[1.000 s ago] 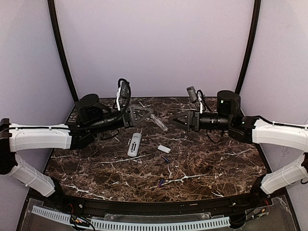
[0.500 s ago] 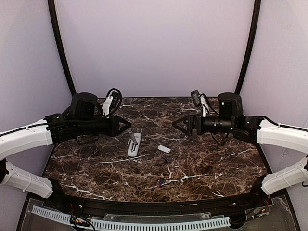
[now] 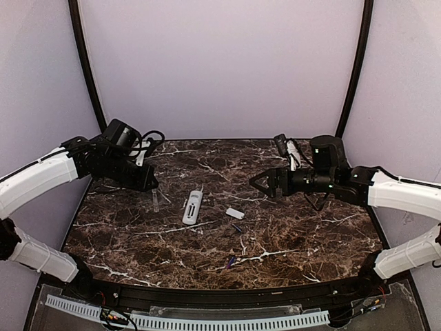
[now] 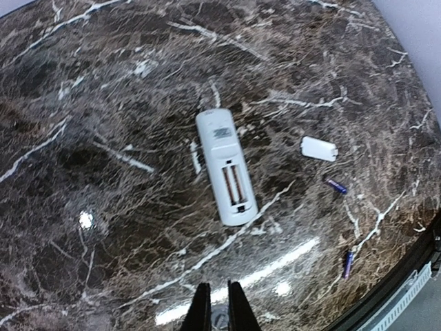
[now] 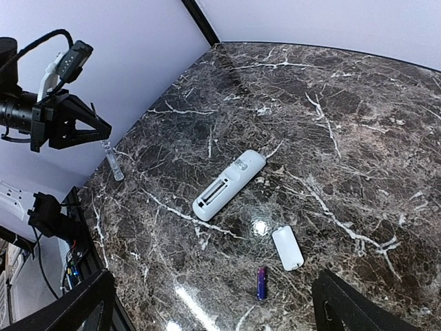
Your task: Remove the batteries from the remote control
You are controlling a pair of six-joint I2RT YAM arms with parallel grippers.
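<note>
Left wrist view: slim white plastic bar-shaped remote control (image 4: 226,165) lies ahead of the pinched-together, vial-holding left gripper (image 4: 215,293), bay open and apparently bare; two slim blue-purple cylindrical batteries (image 4: 335,185) rest loose to its right. The right gripper (image 3: 253,182) hangs spread, empty. Unloading looks complete: any withdrawal should avoid nudging the roll-prone batteries.

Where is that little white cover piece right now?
In the top view, the cover piece lies just right of the remote control, with one battery close on its near side.
</note>
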